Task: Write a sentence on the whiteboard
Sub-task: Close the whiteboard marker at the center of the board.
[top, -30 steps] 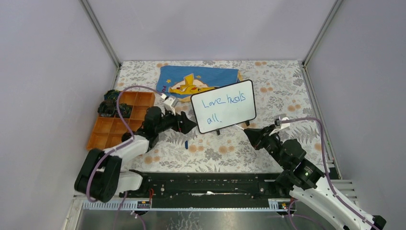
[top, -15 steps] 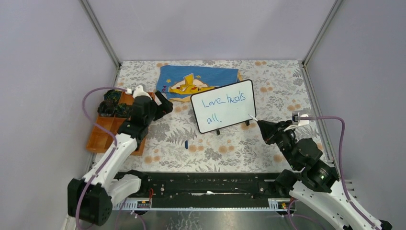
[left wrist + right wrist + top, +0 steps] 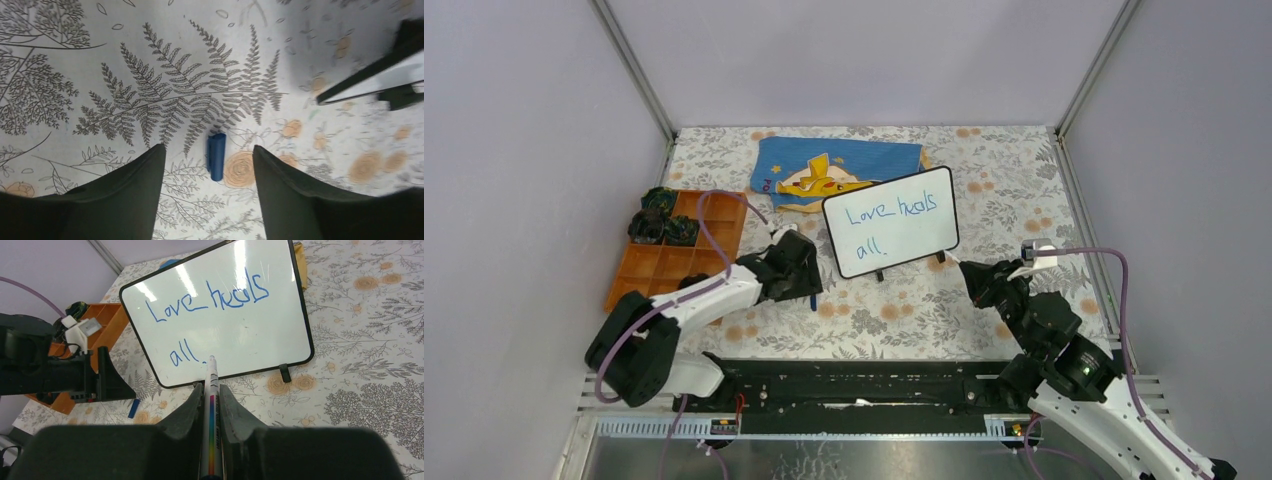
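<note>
My left gripper had swung back from the tray, fingers apart astride one blue cap, half hidden from above. My right gripper clamped one marker, tail cut off, beside the mid-table whiteboard bearing the two-line sentence.

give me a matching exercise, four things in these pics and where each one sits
1. small blue cap
2. white marker pen
3. orange compartment tray
4. blue cloth with yellow cartoon figure

a. behind the black-rimmed whiteboard
b. clamped in the right fingers
c. on the tablecloth between the open left fingers
d. by the left wall

Pairs: 1-c, 2-b, 3-d, 4-a
</note>
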`<action>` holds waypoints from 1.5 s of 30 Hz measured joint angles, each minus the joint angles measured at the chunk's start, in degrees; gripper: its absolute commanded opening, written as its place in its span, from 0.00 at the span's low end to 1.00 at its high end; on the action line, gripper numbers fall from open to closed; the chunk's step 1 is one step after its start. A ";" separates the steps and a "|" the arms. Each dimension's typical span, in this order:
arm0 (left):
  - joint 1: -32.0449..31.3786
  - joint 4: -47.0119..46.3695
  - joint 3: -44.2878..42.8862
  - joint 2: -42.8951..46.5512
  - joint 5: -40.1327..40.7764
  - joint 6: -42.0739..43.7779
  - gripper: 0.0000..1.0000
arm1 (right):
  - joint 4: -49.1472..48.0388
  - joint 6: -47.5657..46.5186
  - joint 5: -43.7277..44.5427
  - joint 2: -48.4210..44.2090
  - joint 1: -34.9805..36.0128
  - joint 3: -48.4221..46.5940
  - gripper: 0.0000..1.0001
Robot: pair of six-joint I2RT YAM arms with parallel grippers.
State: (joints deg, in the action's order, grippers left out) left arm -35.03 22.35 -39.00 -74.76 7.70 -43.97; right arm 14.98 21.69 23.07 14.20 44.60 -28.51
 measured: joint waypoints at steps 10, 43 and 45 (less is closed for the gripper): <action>-4.17 0.35 -3.76 -9.81 2.38 -0.70 0.53 | 1.14 0.00 -0.02 0.39 0.00 -0.28 0.00; -10.03 4.07 -7.26 -14.60 11.04 -2.03 0.17 | 1.14 -0.26 0.07 0.96 0.00 -0.28 0.00; -10.03 4.07 -7.26 -14.58 11.15 -2.29 0.17 | 1.14 -0.26 0.07 0.96 0.00 -0.28 0.00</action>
State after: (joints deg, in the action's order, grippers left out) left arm -45.06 26.41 -46.26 -89.34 18.85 -46.26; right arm 16.12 21.43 23.14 15.16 44.60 -28.80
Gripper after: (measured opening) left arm 0.195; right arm 0.178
